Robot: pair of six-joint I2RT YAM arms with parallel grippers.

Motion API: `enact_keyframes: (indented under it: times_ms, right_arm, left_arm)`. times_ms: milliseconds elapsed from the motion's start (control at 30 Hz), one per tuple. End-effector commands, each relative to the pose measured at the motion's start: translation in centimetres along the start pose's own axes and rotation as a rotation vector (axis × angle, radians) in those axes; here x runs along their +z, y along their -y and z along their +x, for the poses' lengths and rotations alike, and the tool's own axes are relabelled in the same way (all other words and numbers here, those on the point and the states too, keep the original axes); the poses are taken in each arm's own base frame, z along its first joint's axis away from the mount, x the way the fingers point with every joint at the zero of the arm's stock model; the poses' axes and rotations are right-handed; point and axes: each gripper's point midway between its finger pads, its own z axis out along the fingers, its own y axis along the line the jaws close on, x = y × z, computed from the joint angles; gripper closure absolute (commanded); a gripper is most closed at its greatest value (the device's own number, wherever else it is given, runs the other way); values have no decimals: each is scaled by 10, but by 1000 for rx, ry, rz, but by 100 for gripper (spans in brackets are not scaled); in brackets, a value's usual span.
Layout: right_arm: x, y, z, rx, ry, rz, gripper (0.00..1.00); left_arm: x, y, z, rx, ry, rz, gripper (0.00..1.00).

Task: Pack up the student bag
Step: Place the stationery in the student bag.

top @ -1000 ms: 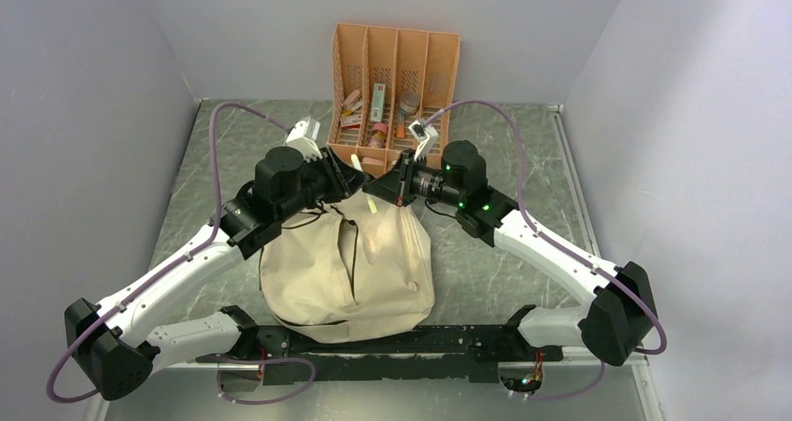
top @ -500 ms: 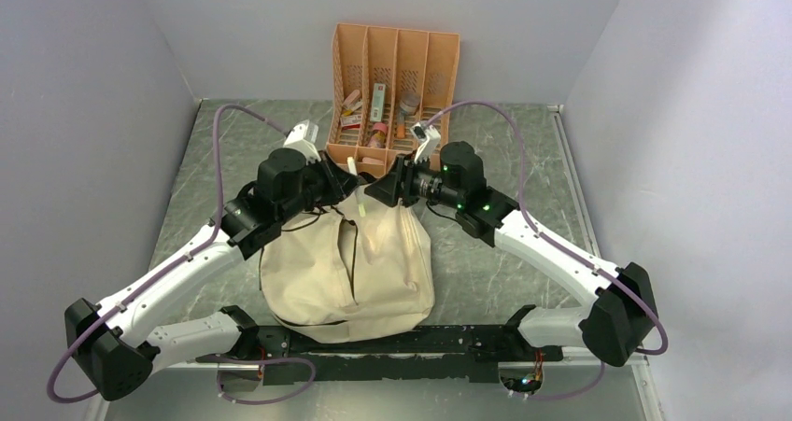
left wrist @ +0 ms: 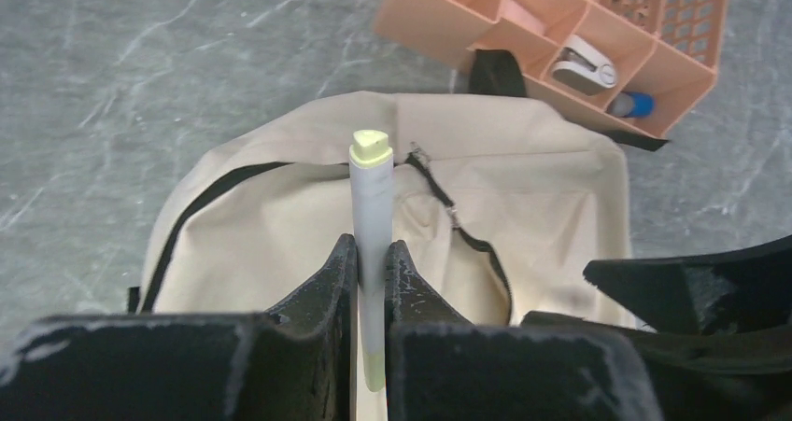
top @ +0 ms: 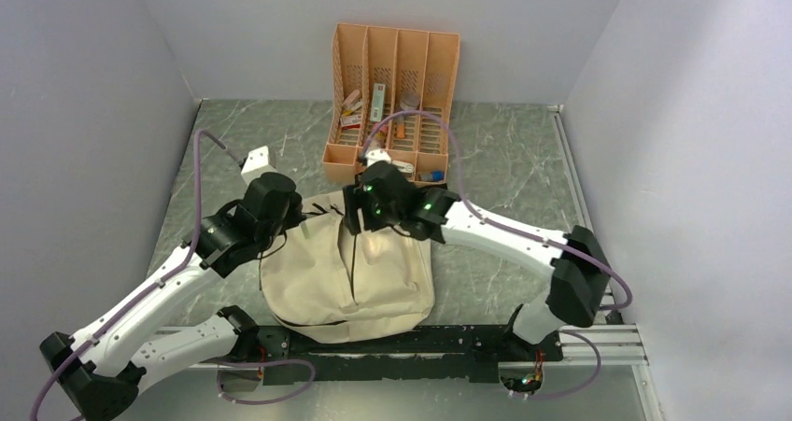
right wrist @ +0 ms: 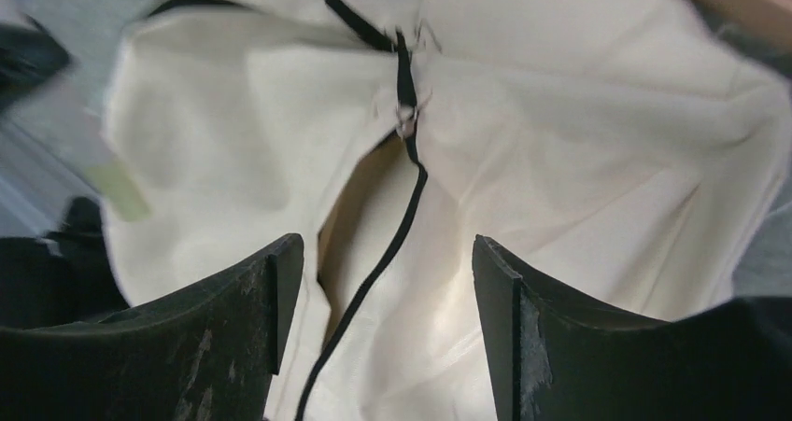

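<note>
Student bag [top: 313, 281] flat, top toward orange organiser [top: 349, 49].

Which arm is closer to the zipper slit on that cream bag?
Right. The right arm has its open jaws straight over the zipper slit of the student bag. The left arm is off by the bag's far left corner, jaws shut on a highlighter.
</note>
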Motion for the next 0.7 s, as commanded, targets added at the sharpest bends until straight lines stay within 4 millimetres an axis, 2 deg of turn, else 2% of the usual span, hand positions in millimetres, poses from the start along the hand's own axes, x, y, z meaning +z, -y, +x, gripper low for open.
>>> enact_keyframes:
  times_ms: [0, 100, 167, 233, 433, 567, 667]
  right_arm:
    - [7, 8, 37, -87, -110, 157, 30]
    - [16, 6, 54, -104, -156, 184, 32]
    - [20, 7, 60, -108, -173, 199, 38]
    - [21, 8, 61, -107, -175, 212, 48]
    - [11, 3, 42, -93, -91, 190, 86]
    - [1, -7, 25, -69, -8, 132, 99]
    - [-6, -14, 12, -42, 57, 87, 100]
  left_arm:
    - [-7, -29, 3, 6, 21, -83, 95]
    - [-7, -23, 8, 7, 9, -36, 95]
    - [-6, -19, 13, 14, -10, -6, 95]
    - [-5, -9, 18, 30, -37, 41, 95]
    - [-8, 15, 41, 6, -150, 177, 95]
    - [-13, 44, 62, -20, -249, 336, 95]
    - [-11, 55, 77, -28, -306, 398, 95]
